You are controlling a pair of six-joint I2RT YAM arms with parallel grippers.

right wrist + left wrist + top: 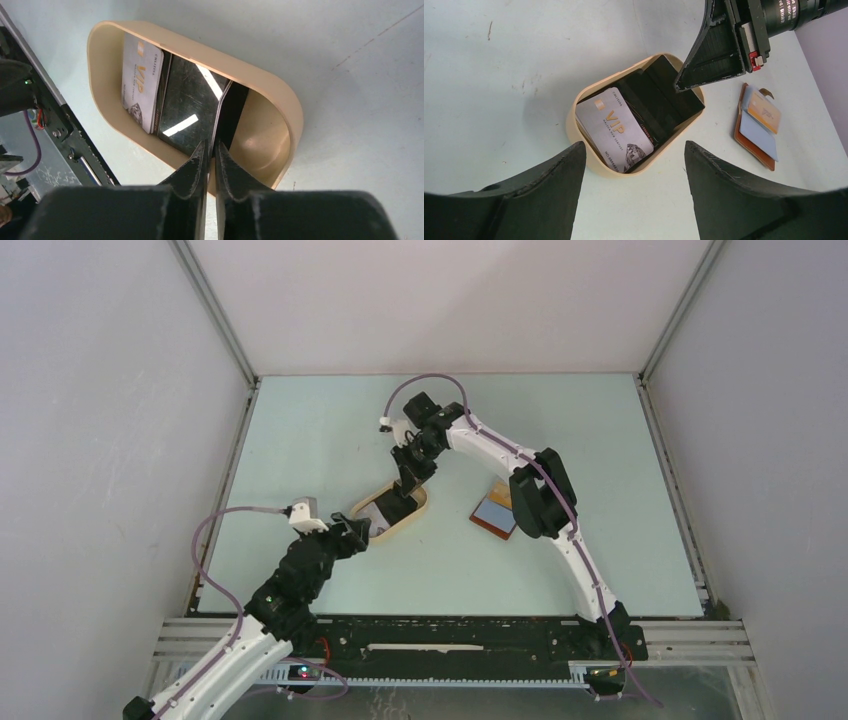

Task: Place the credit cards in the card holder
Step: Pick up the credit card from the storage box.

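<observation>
On the worktop (320, 440) a tray (296, 120) is set; the left end effector (634, 149) is held wide open just short of it; the right end effector (211, 150) is seen inside it — pinched on a black card (187, 100) at its edge; the holder (749, 145) is laid open right of the tray, apart; a blue card (759, 132) and an orange card (765, 112) are seen on it — a VIP card (614, 127) in the tray.
</observation>
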